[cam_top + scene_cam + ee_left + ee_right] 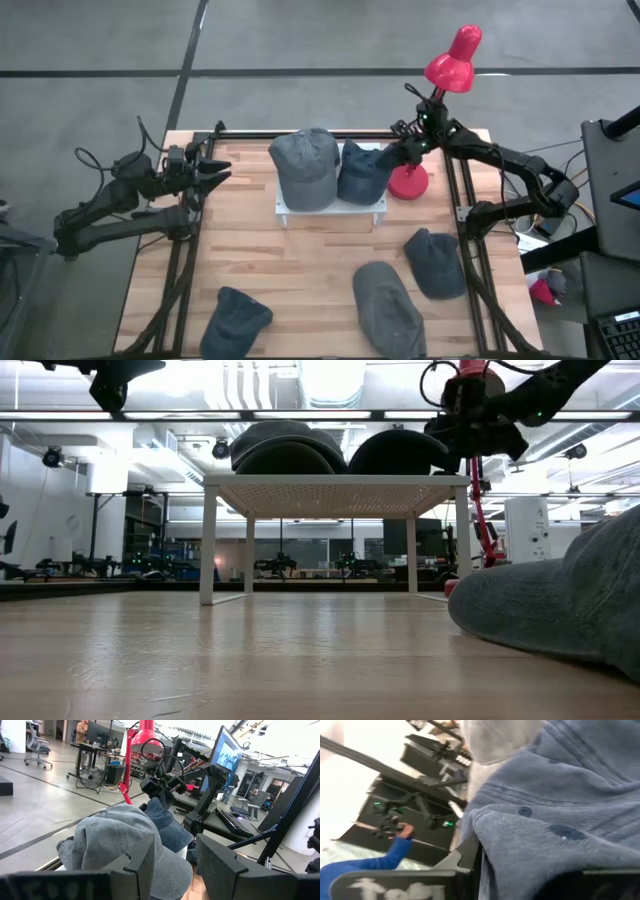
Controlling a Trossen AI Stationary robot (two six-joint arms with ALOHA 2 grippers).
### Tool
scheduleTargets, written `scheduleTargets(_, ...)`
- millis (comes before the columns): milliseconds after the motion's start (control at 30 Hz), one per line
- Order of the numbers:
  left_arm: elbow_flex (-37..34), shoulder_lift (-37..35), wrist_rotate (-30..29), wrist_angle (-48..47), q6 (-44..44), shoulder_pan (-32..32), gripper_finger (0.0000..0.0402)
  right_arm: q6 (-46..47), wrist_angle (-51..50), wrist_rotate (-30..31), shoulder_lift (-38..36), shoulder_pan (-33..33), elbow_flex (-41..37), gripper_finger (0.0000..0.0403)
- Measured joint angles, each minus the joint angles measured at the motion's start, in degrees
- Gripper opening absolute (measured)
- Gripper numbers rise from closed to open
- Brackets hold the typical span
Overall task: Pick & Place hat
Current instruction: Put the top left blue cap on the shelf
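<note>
Beside blue cap [362,172], red lamp [440,100]

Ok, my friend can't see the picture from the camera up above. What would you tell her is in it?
The right end effector grips a blue hat beside a grey hat on a small white stand. Three more hats lie on the wooden table, a red lamp stands behind, and the left end effector waits apart.

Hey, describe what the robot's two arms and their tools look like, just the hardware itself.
Both arms are dark, nearly black, built from slim jointed segments with loose black cables looping beside them. The left tool ends in two blocky dark fingers with angular edges. The right tool looks the same, with small green lights glowing on its wrist; white lettering shows on one finger.
</note>
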Motion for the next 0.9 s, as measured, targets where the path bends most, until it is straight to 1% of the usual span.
scheduleTargets(200, 0.0, 0.0, 0.0, 0.0, 0.0, 0.0, 0.0145, -10.4, -14.5, 6.2, 0.0, 0.1, 2.5, 0.0071)
scheduleTargets(333, 0.0, 0.0, 0.0, 0.0, 0.0, 0.0, 0.0145, -15.3, -20.6, 10.4, 0.0, 0.4, 4.3, 0.008)
scheduleTargets(500, 0.0, 0.0, 0.0, 0.0, 0.0, 0.0, 0.0145, -17.8, -22.4, 14.3, 0.0, 0.8, 5.7, 0.01)
scheduleTargets(767, 0.0, 0.0, 0.0, 0.0, 0.0, 0.0, 0.0145, -18.6, -22.5, 15.0, 0.1, 0.8, 5.4, 0.0146)
scheduleTargets(900, 0.0, 0.0, 0.0, 0.0, 0.0, 0.0, 0.0145, -19.4, -22.5, 17.7, 0.1, 1.1, 5.4, 0.0168)
